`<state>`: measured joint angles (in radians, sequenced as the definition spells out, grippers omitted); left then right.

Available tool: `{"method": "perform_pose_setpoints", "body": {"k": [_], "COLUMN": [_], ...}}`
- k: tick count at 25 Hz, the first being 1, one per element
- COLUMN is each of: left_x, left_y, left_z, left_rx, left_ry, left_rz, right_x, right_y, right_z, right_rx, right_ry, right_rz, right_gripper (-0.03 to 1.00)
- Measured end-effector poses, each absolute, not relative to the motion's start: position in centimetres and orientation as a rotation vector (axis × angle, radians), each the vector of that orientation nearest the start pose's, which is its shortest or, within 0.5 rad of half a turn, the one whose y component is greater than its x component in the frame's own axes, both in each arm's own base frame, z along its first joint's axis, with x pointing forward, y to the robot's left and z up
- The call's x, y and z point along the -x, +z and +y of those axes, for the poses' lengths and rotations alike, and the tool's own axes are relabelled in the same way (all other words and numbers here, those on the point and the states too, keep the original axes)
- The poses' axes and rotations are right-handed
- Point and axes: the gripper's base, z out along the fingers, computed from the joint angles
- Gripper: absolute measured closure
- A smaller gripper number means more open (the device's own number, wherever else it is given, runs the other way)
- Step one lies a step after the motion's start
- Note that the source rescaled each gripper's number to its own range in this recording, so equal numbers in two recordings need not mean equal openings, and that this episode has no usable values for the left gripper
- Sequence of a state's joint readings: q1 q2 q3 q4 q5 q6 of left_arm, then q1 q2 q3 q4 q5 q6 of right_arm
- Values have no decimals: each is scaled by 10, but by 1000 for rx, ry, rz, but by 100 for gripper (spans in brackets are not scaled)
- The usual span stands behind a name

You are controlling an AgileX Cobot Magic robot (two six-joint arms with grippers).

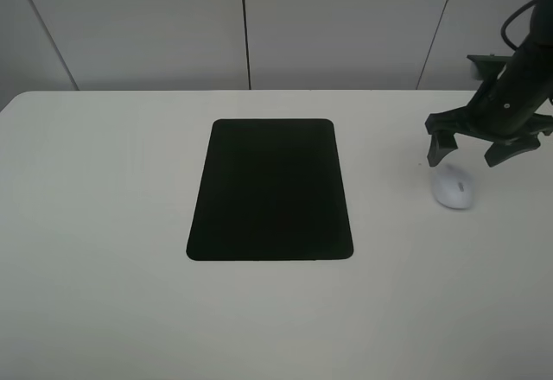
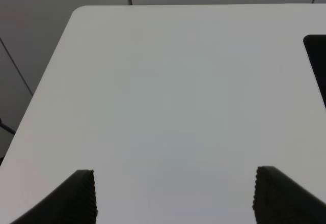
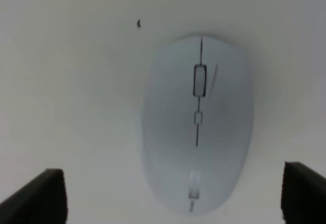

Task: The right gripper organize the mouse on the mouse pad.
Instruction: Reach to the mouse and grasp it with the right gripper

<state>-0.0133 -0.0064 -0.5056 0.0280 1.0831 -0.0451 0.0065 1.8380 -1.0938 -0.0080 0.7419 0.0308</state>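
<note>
Hanging low over the white table (image 1: pixel 104 224), the right gripper (image 1: pixel 467 154) has its two fingers spread wide and grips nothing. The mouse (image 1: pixel 453 187) lies flat on the table right by it, on the right side of the high view. The right wrist view shows the white mouse between the two black fingertips (image 3: pixel 48 198), with bare table on each side, so neither finger touches it. Its grey scroll wheel (image 3: pixel 199 80) points away from the fingers.

The mouse pad (image 1: pixel 270 190) lies flat in the middle of the table, well apart from the mouse. The mouse is on the table, not on the pad.

The left gripper (image 2: pixel 175 196) shows only in its own wrist view. Its fingers (image 2: pixel 81 198) are far apart too, with only white table between them. One black corner of the pad peeks in at the edge of that view.

Some things are hard to see. The right arm is cut off by the edge of the high view, so only its end and a bit of cable show. The right wrist view is blurry, and the marks on the mouse are too soft to read. A tiny dark speck (image 3: pixel 138 24) sits on the table near the mouse, and I cannot tell what it is.
</note>
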Motion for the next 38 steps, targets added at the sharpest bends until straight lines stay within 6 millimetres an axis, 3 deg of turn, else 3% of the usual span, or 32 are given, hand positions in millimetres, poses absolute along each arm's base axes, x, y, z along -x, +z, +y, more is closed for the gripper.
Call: {"method": "perform_pose_setpoints", "body": {"k": [16,22,38], "left_x": [7,7,7], "left_y": [277,277,277], "left_z": [2,2,2], "left_rx": [35,35,35], "left_ry": [-3,-3,-3], "left_rz": [2054,2054,2054], "right_x": [-348,-351,-353], "right_y": [111,108,100], "right_z": [-2,-9,-5], "right_rx": [14,-47,-104], "right_ry": [-55,-110,-64], "right_rz": [3038,3012,3003], "right_gripper": [-3,-3,-3]}}
